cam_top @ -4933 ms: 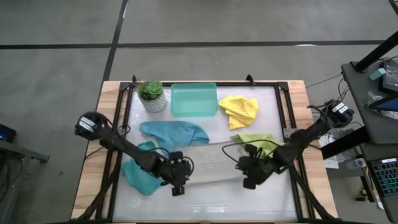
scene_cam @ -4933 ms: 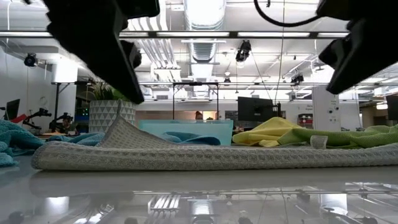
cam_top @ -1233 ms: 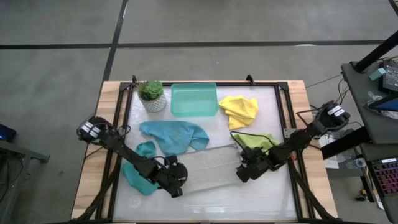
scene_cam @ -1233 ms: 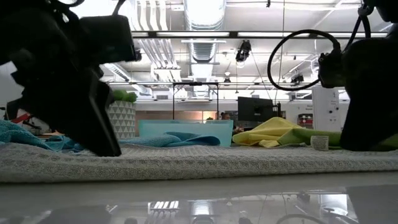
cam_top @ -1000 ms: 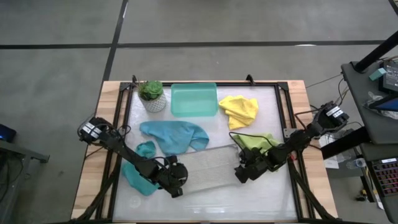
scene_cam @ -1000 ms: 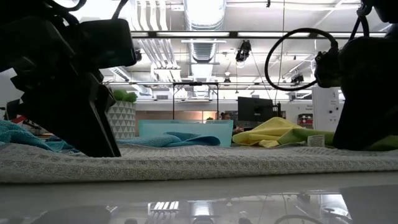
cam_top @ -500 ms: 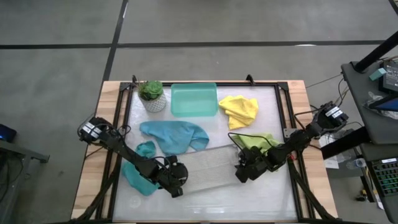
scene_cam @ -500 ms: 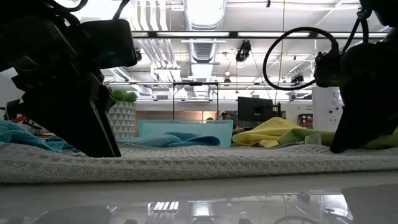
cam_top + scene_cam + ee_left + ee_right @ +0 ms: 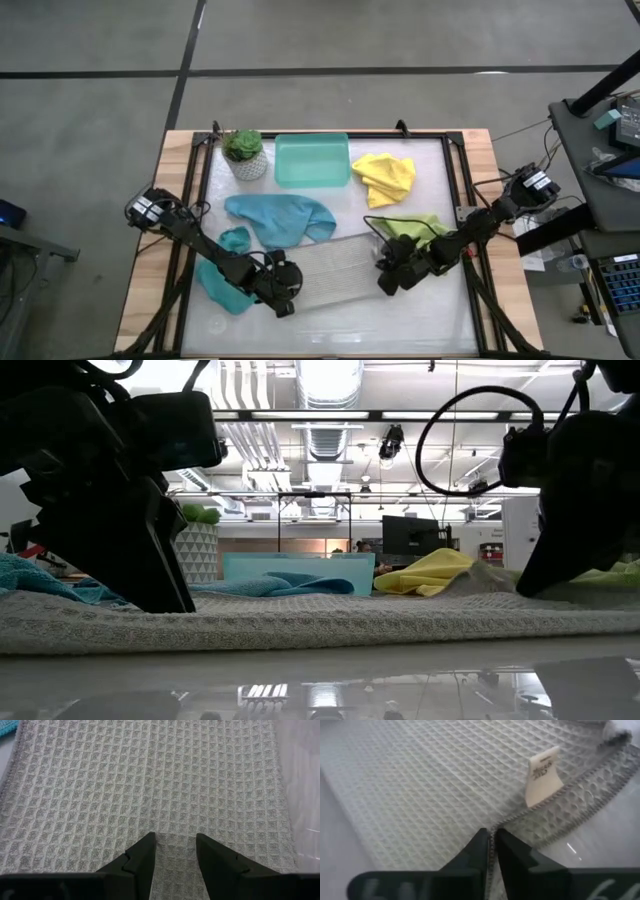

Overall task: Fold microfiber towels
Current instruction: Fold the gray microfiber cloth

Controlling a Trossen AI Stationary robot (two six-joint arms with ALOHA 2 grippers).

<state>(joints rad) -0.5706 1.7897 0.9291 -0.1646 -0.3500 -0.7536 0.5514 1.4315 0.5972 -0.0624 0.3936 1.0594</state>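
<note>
The right gripper [image 9: 491, 851] had pinched shut on the near edge of the grey towel [image 9: 335, 272], the hem caught between its fingertips, a white label [image 9: 542, 776] just beyond them. The left gripper [image 9: 174, 851] rested on the same towel's opposite end, fingers apart, cloth spread flat ahead. That pinch looked thin; a lift could let the hem slip free. Farther off lay the lime towel [image 9: 412, 228], teal towel [image 9: 282, 216] and yellow towel [image 9: 385, 176].
</note>
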